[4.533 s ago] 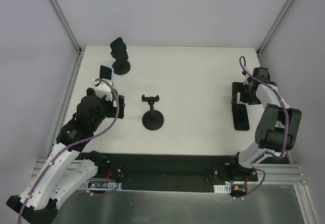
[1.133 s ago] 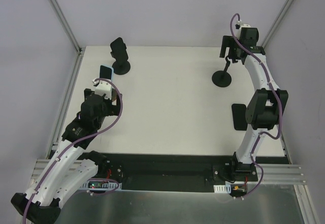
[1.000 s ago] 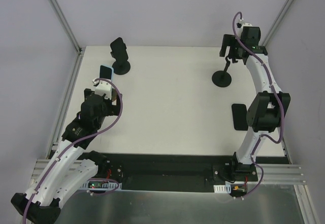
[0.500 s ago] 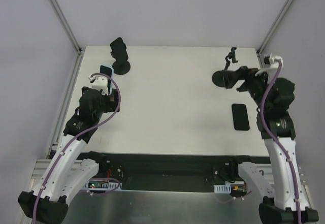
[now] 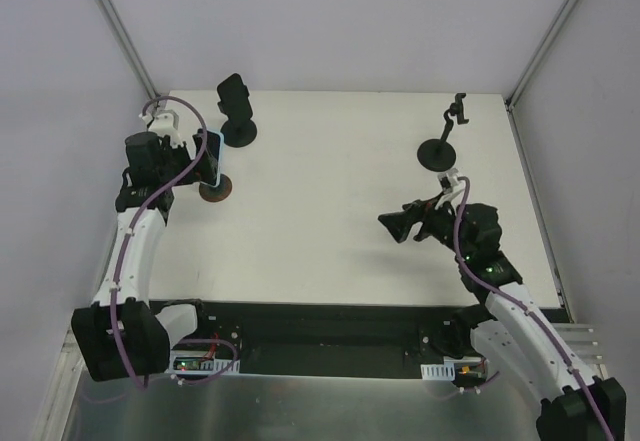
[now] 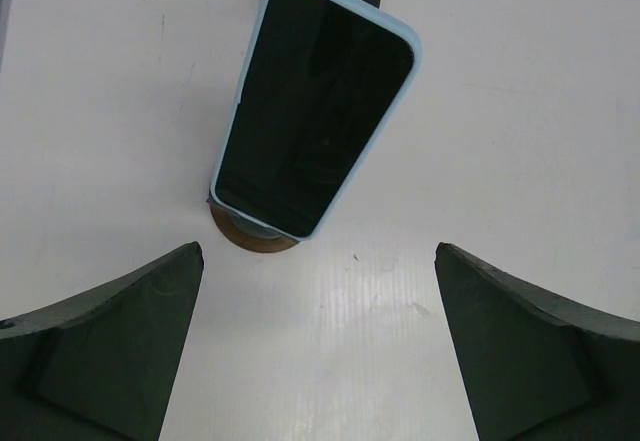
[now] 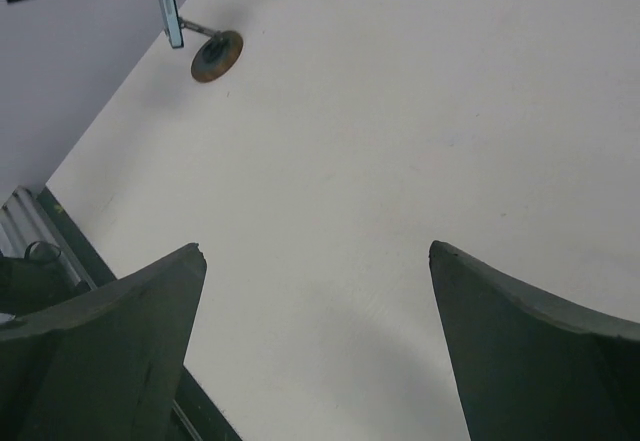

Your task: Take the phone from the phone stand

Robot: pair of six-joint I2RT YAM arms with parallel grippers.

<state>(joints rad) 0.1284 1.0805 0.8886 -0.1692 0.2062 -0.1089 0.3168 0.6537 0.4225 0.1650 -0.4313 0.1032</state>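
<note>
A phone in a light-blue case (image 6: 315,101) leans on a thin stand with a round brown base (image 6: 255,239). From above, that phone (image 5: 212,151) is at the table's left side over its base (image 5: 215,191). My left gripper (image 6: 318,248) is open and faces the screen from just short of it, with only table between the fingers (image 6: 110,341). In the top view the left gripper (image 5: 192,161) is right beside the phone. My right gripper (image 5: 397,224) hangs open over the middle right, pointing left. The right wrist view shows the phone edge-on (image 7: 165,1), far off.
A second dark phone (image 5: 233,94) sits on a black stand with a round base (image 5: 238,133) at the back left. An empty black stand (image 5: 440,151) with its clamp (image 5: 458,109) is at the back right. The left wall rail (image 5: 125,36) runs close behind my left arm.
My left arm has swung back and left, bringing its gripper up beside the blue-cased phone. My right arm has pulled away from the back-right stand to the middle right and now points left.
</note>
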